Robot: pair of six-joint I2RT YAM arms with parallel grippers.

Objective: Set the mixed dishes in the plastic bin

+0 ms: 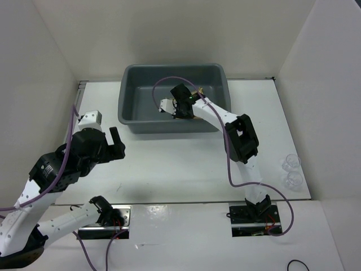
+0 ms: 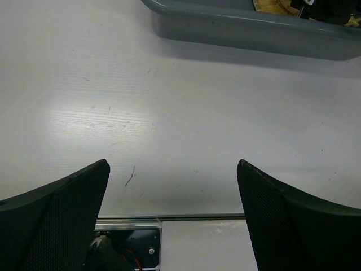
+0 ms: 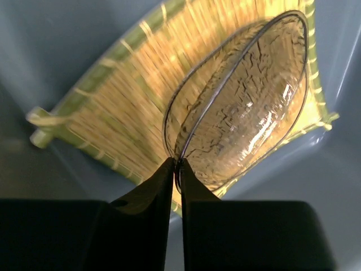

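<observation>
My right gripper [image 3: 177, 164] is shut on the rim of a round see-through plate [image 3: 248, 107] and holds it tilted over the yellow woven mat [image 3: 130, 107], which lies inside the grey-blue plastic bin [image 1: 132, 96]. In the top view the right gripper [image 1: 181, 110] reaches into the bin from the right. Two small clear dishes [image 1: 292, 170] stand at the table's right edge. My left gripper [image 2: 172, 180] is open and empty above the bare table, left of the bin; in the top view it [image 1: 115, 144] hangs over the table's left part.
The bin's near wall [image 2: 254, 28] shows at the top of the left wrist view. White walls enclose the table on three sides. The arm base plate [image 2: 127, 243] lies at the near edge.
</observation>
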